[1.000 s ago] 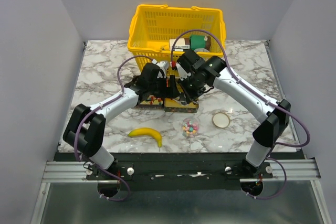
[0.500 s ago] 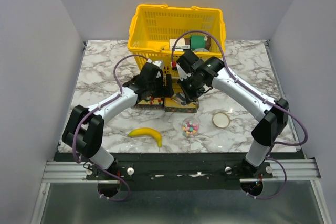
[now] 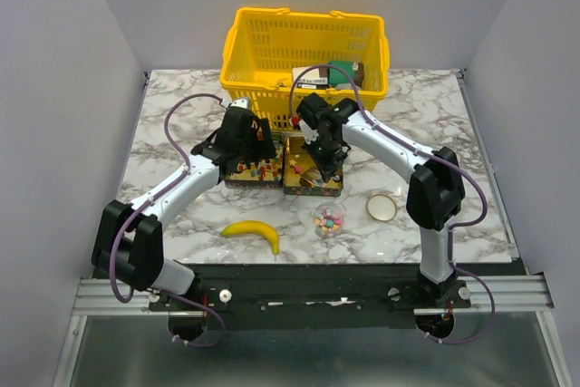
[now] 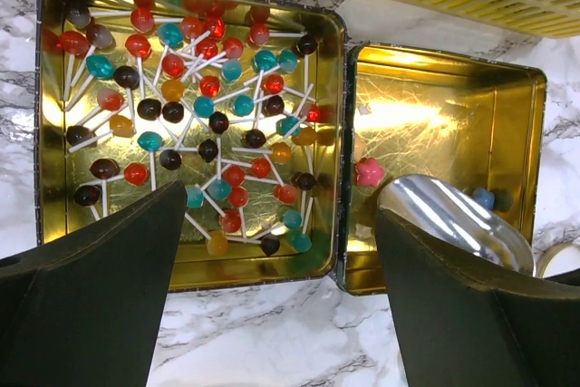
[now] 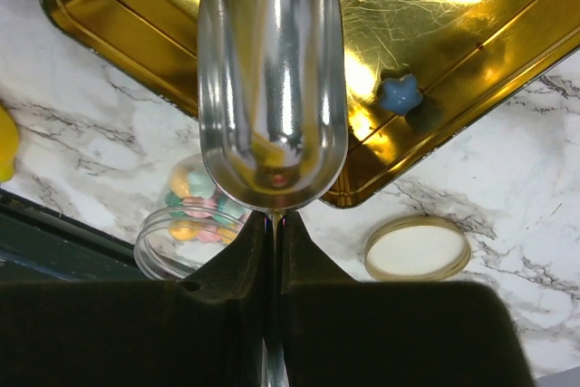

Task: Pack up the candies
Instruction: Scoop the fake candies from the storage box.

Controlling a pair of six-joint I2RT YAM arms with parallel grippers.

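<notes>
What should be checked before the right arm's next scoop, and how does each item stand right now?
1. Scoop grip: right gripper is closed on the handle of the scoop. Ok.
2. Scoop bowl: looks empty, showing only reflections. Ok.
3. Candy to pick up: a blue candy and a pink candy lie in the right tin. Ok.
4. Jar open: the jar has no lid on; the lid lies beside it. Ok.
5. Left gripper: open above the tins and holding nothing. Ok.
6. Gap between the scoop and the tin floor: cannot tell.
</notes>
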